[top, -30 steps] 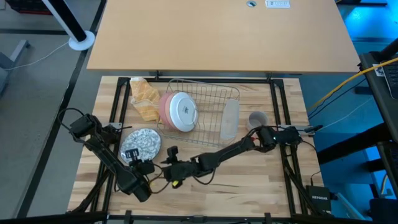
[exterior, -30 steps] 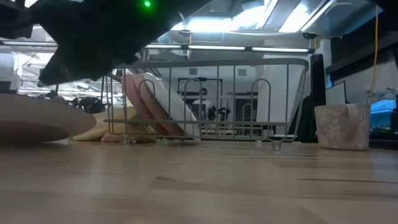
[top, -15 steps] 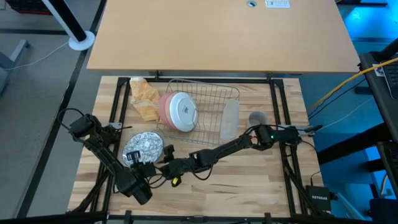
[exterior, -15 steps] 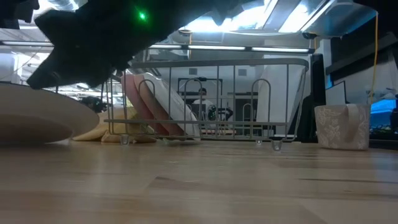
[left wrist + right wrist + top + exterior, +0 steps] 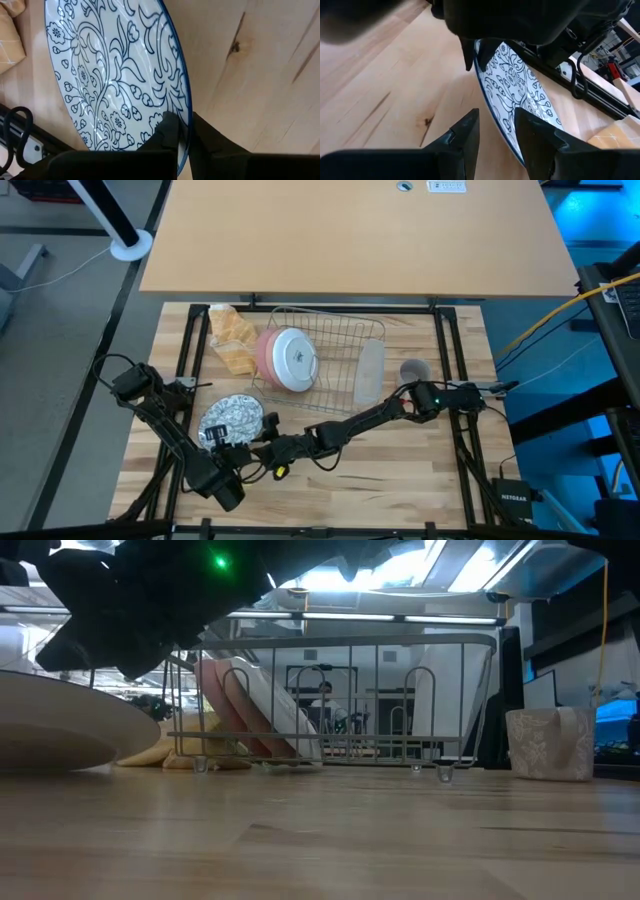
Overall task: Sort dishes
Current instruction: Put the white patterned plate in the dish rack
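Two grippers are meeting at the blue-patterned plate (image 5: 230, 418) on the front-left part of the desk (image 5: 400, 470). The left gripper (image 5: 181, 131) is pinching the plate's near rim, its jaws pressed together on it. The right gripper (image 5: 495, 127) is hovering just beside that same rim, its jaws spread with the edge between them, apart from it. Behind the plate, pink dishes (image 5: 285, 360) are standing on edge in the left end of the wire rack (image 5: 340, 340), with a yellow-tan cloth (image 5: 232, 338) beside it. A grey mug (image 5: 413, 371) is sitting right of the rack. Bare wood is lying open across the desk's front and right.
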